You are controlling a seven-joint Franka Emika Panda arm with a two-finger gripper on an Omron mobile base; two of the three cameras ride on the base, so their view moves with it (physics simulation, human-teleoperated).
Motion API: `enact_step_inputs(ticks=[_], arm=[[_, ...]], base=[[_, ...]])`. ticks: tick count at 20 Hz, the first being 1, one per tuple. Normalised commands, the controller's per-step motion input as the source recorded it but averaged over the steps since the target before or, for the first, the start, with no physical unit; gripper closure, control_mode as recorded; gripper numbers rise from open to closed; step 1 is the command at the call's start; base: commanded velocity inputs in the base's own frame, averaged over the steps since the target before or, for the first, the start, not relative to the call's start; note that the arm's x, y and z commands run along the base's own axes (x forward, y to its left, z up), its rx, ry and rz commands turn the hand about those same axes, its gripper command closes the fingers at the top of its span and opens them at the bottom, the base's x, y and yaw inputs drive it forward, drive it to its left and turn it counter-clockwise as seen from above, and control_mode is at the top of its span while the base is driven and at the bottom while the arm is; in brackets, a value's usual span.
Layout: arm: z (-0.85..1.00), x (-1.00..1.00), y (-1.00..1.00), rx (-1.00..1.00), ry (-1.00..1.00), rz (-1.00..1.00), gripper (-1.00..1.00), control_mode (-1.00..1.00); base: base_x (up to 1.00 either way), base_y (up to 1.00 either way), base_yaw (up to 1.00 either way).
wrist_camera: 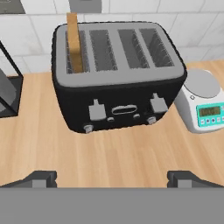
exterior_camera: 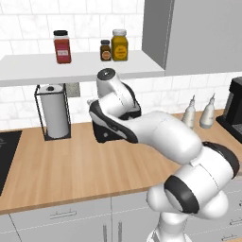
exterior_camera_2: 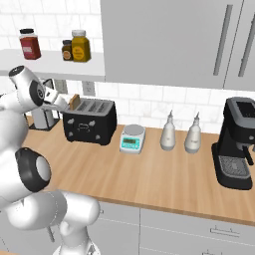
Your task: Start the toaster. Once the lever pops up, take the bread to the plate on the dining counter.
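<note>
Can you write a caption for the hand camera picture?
Open pincer hovers before the black toaster, bread standing in one slot.

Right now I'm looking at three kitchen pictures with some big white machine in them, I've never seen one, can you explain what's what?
The white machine is a robot arm on a driving base. Two pictures come from cameras behind it, left and right; the third looks along its hand. Its gripper hangs open before the toaster, holding nothing; the dark fingers show at that picture's bottom. A slice of bread stands in the toaster's end slot. On the wood worktop also stand a kitchen scale, two pale bottles, a coffee machine and a paper towel holder. Jars sit on the shelf above.
</note>
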Motion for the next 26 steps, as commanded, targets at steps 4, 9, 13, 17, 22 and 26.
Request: enact_step_inputs(ticks=[4, 9, 13, 17, 22, 26], arm=[[-0.26, 0.54, 0.00, -0.04, 0.00, 0.00, -1.00, -1.00], [-0.10, 0.61, 0.00, 0.00, 0.00, 0.00, -1.00, -1.00], [-0.04, 0.66, 0.00, 0.00, 0.00, 0.00, -1.00, -1.00], [-0.14, 0.52, 0.00, 0.00, 0.00, 0.00, -1.00, -1.00], [-0.15, 0.36, 0.01, -0.02, -0.02, 0.00, -1.00, -1.00], [-0.01, 0.42, 0.01, 0.00, 0.00, -0.02, -1.00, -1.00]], base=[[0.00, 0.00, 0.00], [0.00, 0.00, 0.00], [0.00, 0.00, 0.00], [0.00, 0.00, 0.00], [0.00, 0.00, 0.00], [0.00, 0.00, 0.00]])
